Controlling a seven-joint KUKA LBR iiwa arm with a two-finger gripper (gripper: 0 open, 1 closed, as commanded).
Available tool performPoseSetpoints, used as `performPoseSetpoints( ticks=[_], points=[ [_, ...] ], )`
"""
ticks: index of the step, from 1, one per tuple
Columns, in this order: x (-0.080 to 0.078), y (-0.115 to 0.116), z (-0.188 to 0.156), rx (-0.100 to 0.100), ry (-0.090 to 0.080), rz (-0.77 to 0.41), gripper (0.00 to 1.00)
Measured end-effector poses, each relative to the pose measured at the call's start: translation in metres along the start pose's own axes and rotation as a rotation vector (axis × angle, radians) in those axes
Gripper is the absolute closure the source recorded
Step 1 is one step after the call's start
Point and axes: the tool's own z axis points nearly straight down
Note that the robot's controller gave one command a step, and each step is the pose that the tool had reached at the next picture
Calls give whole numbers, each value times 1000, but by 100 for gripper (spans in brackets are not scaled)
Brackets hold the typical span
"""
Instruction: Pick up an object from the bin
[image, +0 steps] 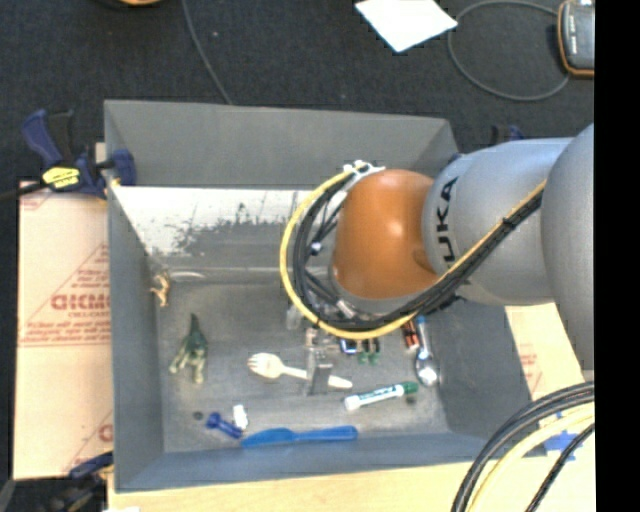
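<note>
1. Camera view shows the gripper (320, 375) low in the bin (132, 330), its dark tip down near the floor at about the middle, a little toward the front wall; whether it is open or shut cannot be told from this angle, and nothing can be seen gripped in it
2. The tip stands on or just over the handle of a white plastic fork (268, 367), which lies flat on the floor with its tines to the left; a short white stretch shows again just right of the tip, in line with the handle
3. Just right of the gripper and slightly nearer the front lies a white marker with green ends (380, 397), tilted and apart from the fork
4. Further right, partly under the wrist, lie a few small things heaped together, among them a red and white piece (415, 340); what they are is not clear
5. Along the front wall lies a blue plastic knife, with a small blue and white piece (228, 422) just beside its left end
6. Well left of the gripper a green toy dinosaur (190, 350) lies on the floor, and a small tan piece (158, 291) sits near the left wall behind it
7. Above the gripper are the orange cover (385, 235) and loops of black and yellow cables (295, 250), carried by the grey arm (510, 230) coming in from the right
</note>
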Motion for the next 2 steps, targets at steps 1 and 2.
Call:
performPoseSetpoints(
  ticks=[1, 2],
  points=[
    [-2, 0, -5, -1, -8, 4, 0],
    [-4, 7, 74, -1, -4, 275, 0]
  ],
)
